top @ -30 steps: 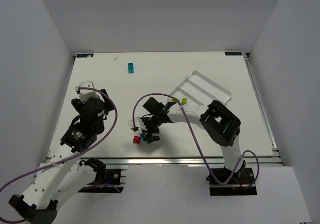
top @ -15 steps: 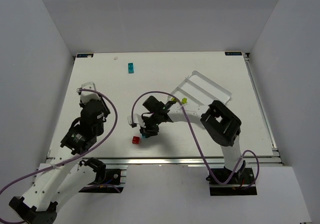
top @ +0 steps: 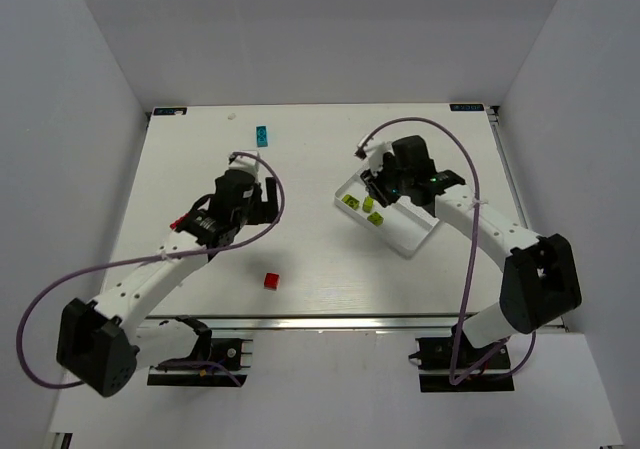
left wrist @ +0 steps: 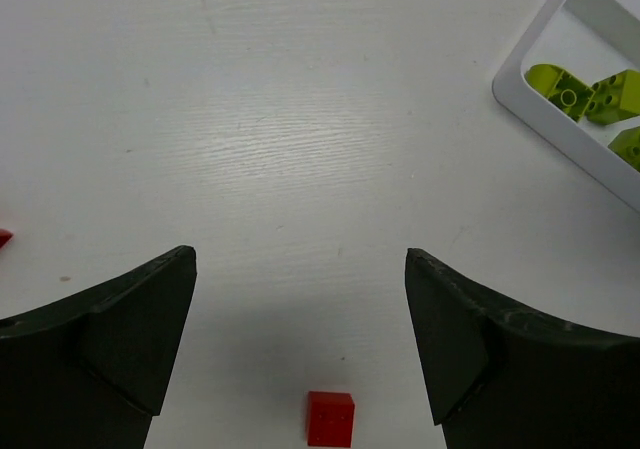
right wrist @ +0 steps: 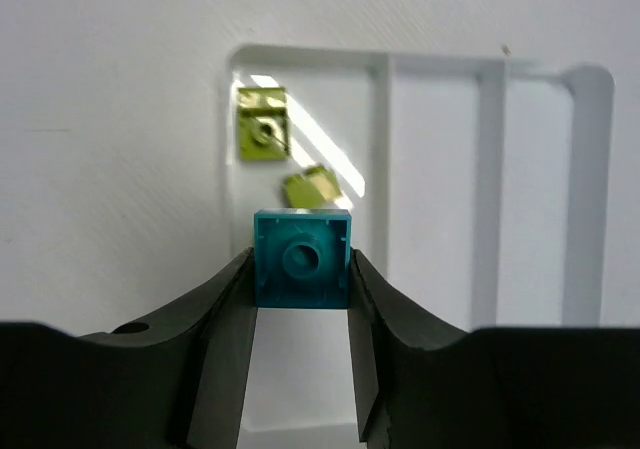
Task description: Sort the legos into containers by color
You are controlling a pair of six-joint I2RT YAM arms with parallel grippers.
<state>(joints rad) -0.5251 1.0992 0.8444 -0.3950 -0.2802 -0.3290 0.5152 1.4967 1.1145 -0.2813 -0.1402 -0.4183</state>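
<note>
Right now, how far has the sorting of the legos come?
Done: three lime green legos lie in one outer compartment of the tray. In hand: the right fingers hold a cyan lego above that tray. To do: two red legos and another cyan lego lie loose on the table; the left fingers are open and empty.

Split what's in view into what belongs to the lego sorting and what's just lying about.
Job: white tray; three green legos in it; held cyan lego in the right hand; loose cyan lego; two loose red legos.
Lying about: purple cables; table-corner tags.
</note>
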